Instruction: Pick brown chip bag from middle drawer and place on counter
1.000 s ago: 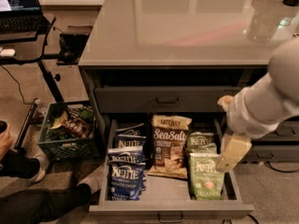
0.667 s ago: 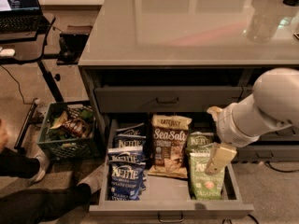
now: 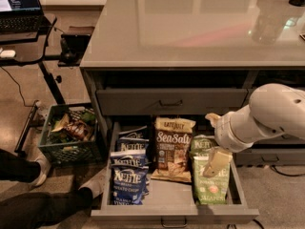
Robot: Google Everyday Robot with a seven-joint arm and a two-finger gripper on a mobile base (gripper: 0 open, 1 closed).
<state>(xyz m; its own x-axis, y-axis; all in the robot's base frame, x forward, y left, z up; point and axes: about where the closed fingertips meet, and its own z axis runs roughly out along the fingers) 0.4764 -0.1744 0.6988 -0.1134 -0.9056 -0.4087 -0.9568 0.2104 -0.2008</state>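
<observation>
In the camera view, the brown chip bag (image 3: 172,149) is seen lying in the middle drawer (image 3: 171,213), flanked by blue bags (image 3: 128,171) and green bags (image 3: 209,180). The gripper (image 3: 214,140) is held just right of it, above the green bags, with its fingers spread and nothing grasped.

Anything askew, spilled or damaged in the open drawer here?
Nothing spilled or damaged. The dark brown Sea Salt chip bag lies flat in the open wide grey drawer, between blue chip bags and green chip bags. The open two-finger gripper hovers over the green ones.

Hi cam, looks dwn; end effector (image 3: 210,144) over drawer (image 3: 174,213).
</observation>
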